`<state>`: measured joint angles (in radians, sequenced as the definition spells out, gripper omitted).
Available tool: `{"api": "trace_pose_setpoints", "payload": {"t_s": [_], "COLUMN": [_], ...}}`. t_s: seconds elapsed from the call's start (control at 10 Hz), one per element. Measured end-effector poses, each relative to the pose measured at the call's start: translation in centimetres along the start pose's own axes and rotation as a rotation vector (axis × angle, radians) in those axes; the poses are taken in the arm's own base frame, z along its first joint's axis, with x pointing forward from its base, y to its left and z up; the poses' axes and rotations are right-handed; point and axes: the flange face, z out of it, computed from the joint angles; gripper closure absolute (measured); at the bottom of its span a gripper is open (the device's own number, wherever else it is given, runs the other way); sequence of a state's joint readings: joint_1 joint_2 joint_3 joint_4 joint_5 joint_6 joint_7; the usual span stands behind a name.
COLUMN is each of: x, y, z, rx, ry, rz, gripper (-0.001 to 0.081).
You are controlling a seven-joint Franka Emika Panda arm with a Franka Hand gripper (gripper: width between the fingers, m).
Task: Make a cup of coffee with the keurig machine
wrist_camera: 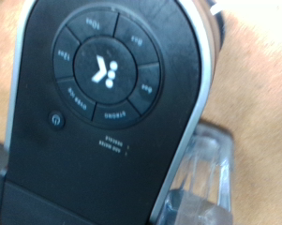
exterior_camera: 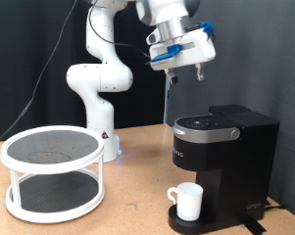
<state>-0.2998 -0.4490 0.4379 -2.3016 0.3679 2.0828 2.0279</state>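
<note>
The black keurig machine (exterior_camera: 223, 152) stands at the exterior view's right with its lid down. The white cup (exterior_camera: 189, 201) sits on its round drip base, under the spout, handle towards the exterior view's left. My gripper (exterior_camera: 184, 70) hangs in the air above the machine's top, fingers pointing down, apart and empty. The wrist view looks straight down on the keurig machine (wrist_camera: 108, 103): its round button panel with a lit logo and a power button below it. No fingers show in that view.
A white two-tier round rack (exterior_camera: 54, 171) stands at the exterior view's left on the wooden table (exterior_camera: 137, 211). The robot's white base (exterior_camera: 100, 98) is behind it. A clear water tank (wrist_camera: 211, 173) shows beside the machine in the wrist view.
</note>
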Motion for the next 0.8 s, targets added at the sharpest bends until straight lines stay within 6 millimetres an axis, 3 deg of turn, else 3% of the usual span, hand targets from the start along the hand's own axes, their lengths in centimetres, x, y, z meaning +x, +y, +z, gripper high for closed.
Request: {"api": "trace_pose_setpoints", "payload": {"t_s": [0.5,0.8], "x": [-2.5,-3.1], "y": [-4.6,-6.4], "z": [0.8,1.5], "rx": [-0.062,-0.074], "ry": [0.005,0.011], "rz": [0.021,0.005], "gripper": [0.0072,0.0072]}}
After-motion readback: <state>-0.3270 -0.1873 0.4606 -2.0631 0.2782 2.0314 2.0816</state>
